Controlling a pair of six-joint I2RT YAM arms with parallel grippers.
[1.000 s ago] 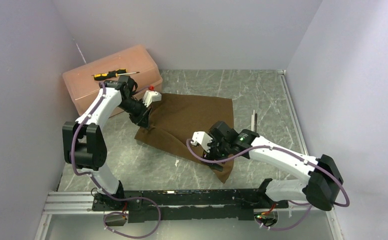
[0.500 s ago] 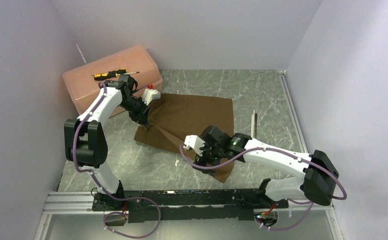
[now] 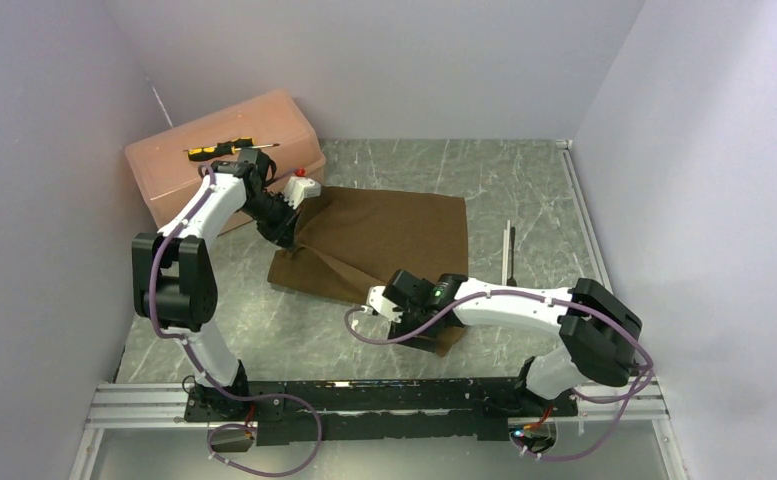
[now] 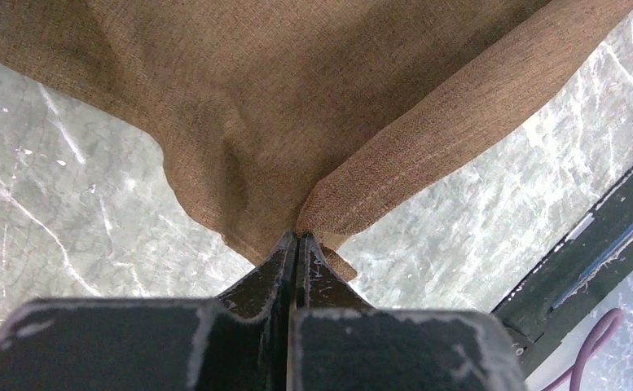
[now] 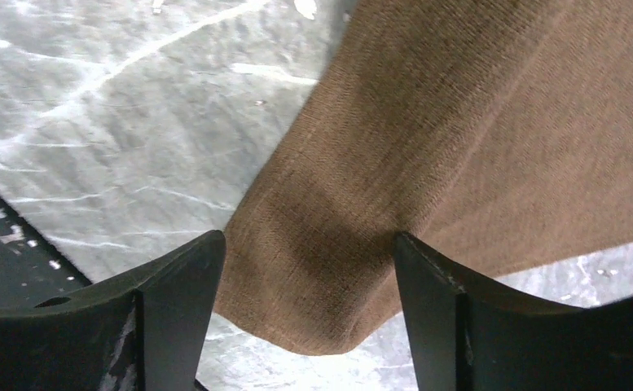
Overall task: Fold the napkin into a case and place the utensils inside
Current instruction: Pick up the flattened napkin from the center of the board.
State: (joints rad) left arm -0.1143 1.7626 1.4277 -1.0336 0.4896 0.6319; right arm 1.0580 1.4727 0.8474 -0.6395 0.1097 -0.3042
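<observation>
— Where's the napkin (image 3: 384, 240)?

— Spread on the marble surface (image 3: 524, 180), its left corner pinched tight in the left claw (image 4: 296, 238). The right claw (image 5: 309, 269) stands wide apart astride the near corner, not squeezing it.

— Anything nearby?

— Behind the left claw, a pink box (image 3: 224, 150) carrying a screwdriver (image 3: 219, 149). Beyond the right claw, two slim utensils (image 3: 509, 252); too small to identify.

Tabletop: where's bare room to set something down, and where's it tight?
Free: the far strip between the napkin and the back wall, and the near-left patch between the left arm's base, the napkin's near edge and the rail. Narrower: right of the napkin, where two thin utensils lie. Crowded: far left around the pink box, and near centre under the right arm.
</observation>
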